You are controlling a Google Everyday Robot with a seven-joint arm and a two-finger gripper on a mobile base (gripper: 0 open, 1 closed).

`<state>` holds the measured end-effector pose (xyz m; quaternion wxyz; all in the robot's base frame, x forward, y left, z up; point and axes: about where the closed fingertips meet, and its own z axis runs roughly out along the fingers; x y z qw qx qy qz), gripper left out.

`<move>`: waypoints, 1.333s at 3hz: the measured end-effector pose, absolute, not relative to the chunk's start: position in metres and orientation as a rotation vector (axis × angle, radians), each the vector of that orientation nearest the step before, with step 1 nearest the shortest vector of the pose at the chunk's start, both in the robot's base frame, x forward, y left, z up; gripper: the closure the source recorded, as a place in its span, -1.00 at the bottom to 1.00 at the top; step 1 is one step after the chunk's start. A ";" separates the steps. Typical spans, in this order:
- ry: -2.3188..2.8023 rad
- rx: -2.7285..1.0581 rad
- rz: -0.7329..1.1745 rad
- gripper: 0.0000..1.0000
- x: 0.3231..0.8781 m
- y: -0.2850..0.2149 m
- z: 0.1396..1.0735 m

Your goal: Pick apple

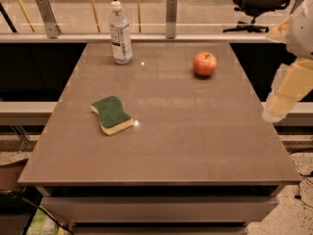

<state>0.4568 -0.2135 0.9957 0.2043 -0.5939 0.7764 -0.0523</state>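
The apple [204, 63] is small, round and red-orange, and sits upright on the far right part of the grey table [166, 146]. My gripper [274, 112] hangs at the end of a cream arm off the table's right edge. It is well to the right of the apple, nearer to me, and apart from it. It holds nothing that I can see.
A clear water bottle [120, 33] with a white cap stands at the far left of the table. A green and yellow sponge [112, 114] lies at the left middle. A metal rail with glass [170, 16] runs behind the table. An office chair [259, 4] stands beyond it.
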 end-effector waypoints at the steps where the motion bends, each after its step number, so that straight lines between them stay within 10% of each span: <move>1: 2.119 -1.568 -0.084 -1.00 0.487 -0.224 1.000; 4: 1.925 -1.287 0.245 -1.00 0.561 -0.257 0.987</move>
